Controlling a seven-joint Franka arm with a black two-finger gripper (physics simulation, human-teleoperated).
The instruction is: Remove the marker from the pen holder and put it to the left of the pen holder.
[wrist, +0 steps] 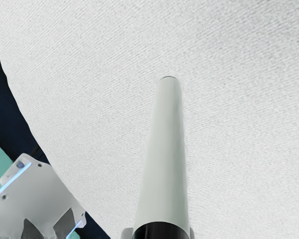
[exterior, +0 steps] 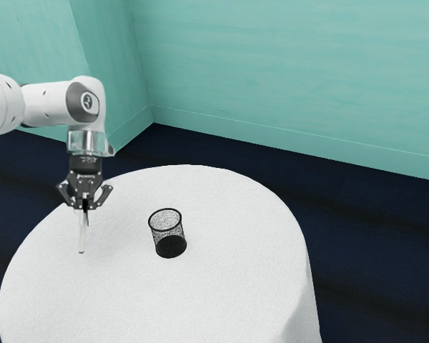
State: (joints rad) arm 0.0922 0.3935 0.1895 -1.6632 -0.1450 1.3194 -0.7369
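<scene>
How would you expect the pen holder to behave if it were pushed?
The pen holder is probably light for its size, its wall being see-through mesh. Standing upright on the table, it would likely slide if pushed low but might tip if pushed high. Being round, it could roll once toppled.

Pale teal walls point(exterior: 286, 64) meet in a corner toward the exterior view's left, with a baseboard point(exterior: 272, 134) of the same teal running along their foot. The floor point(exterior: 372, 236) is dark navy — nearly black in streaks. On it stands a round table point(exterior: 243, 286) under a white cloth, finely textured in the wrist view — its side falling in soft folds. Light lies evenly over the tabletop.
</scene>
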